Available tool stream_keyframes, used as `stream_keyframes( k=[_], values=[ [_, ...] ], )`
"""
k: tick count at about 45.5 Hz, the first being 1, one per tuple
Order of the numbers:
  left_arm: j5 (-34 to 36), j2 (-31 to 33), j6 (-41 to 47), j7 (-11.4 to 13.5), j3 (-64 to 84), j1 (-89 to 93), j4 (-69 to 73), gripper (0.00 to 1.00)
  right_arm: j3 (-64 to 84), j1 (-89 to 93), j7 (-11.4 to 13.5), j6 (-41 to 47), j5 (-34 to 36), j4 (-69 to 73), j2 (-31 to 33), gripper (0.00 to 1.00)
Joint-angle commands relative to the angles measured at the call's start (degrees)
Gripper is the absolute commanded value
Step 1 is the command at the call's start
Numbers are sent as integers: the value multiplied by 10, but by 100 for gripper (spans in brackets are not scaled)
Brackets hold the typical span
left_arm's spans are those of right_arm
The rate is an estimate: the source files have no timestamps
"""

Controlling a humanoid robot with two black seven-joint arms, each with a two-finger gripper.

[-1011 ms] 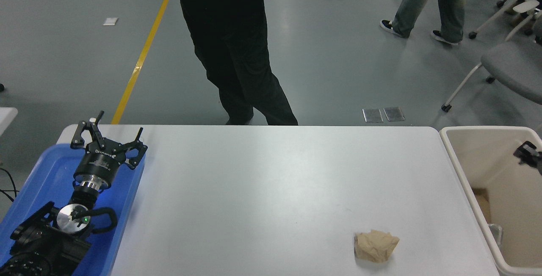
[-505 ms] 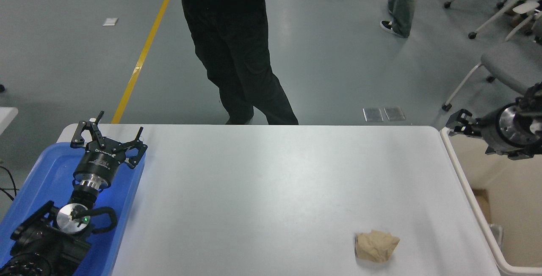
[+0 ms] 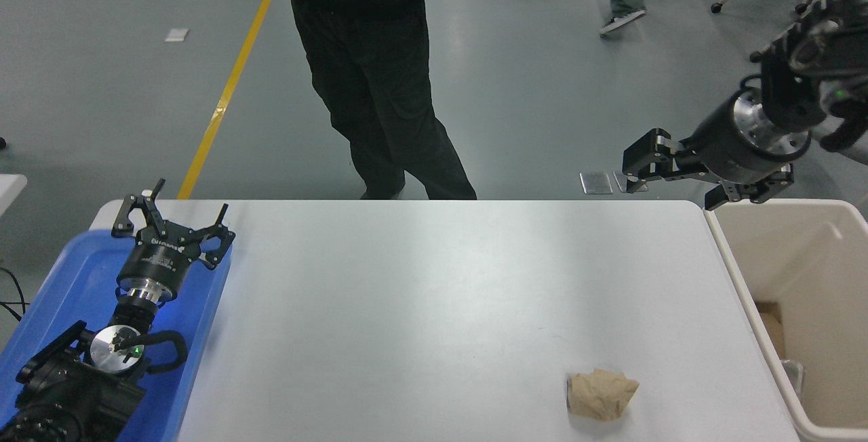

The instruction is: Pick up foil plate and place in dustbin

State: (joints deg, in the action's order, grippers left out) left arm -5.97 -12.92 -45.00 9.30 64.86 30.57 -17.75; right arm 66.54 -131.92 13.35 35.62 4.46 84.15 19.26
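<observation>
The right gripper (image 3: 668,177) is hanging empty with its fingers apart, high above the far rim of the dustbin (image 3: 729,259), so I judge the sensible move is drawing clear without clipping that rim. A silvery edge deep in the bin, well below and nearer than the gripper, may be the foil plate (image 3: 795,371); I cannot be sure. The left gripper (image 3: 174,222) is sitting parked, fingers spread, over the blue tray (image 3: 61,279).

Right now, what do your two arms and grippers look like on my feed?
Both are black. The left gripper has thin, linked black fingers on a round black body with pale lettering, then a silver wrist ring; a black cable loop and a small green light sit lower on the arm. The right gripper has a chunkier black body, a silver collar and a green light.
</observation>
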Motion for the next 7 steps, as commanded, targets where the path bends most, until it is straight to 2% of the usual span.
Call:
stream_keyframes(
  k=[1,7],
  values=[
    [0,0,0,-1,0,0,0,99,11,-26,1,39,8,1,-37,100],
    [1,0,0,-1,0,0,0,99,15,-26,1,39,8,1,-37,100]
  ],
)
